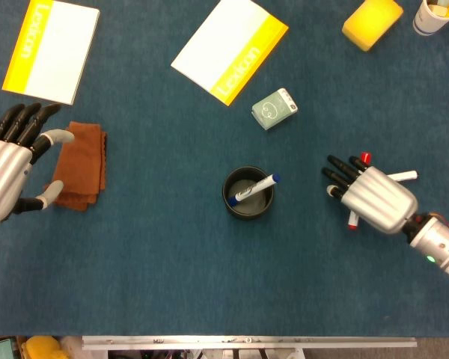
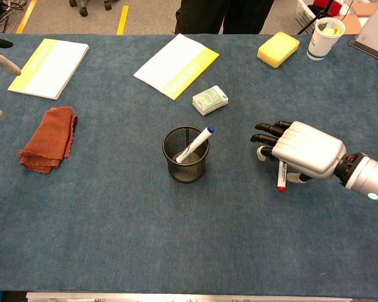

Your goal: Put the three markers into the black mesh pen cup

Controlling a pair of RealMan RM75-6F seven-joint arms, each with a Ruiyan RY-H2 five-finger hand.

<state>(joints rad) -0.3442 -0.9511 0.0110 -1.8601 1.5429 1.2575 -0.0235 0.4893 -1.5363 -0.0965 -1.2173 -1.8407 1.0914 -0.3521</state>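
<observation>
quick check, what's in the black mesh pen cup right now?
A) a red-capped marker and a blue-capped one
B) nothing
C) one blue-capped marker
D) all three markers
C: a single blue-capped marker leans in the black mesh pen cup, its cap sticking out over the rim; a red-capped marker is over by the right hand, outside the cup.

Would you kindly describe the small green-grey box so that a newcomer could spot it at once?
Start at the black mesh pen cup in the middle of the blue table. Look just beyond it, towards the white and yellow booklet: the small box lies between the two, slightly to the right. It is the only pale green-grey item, with a round emblem printed on its top.
</observation>
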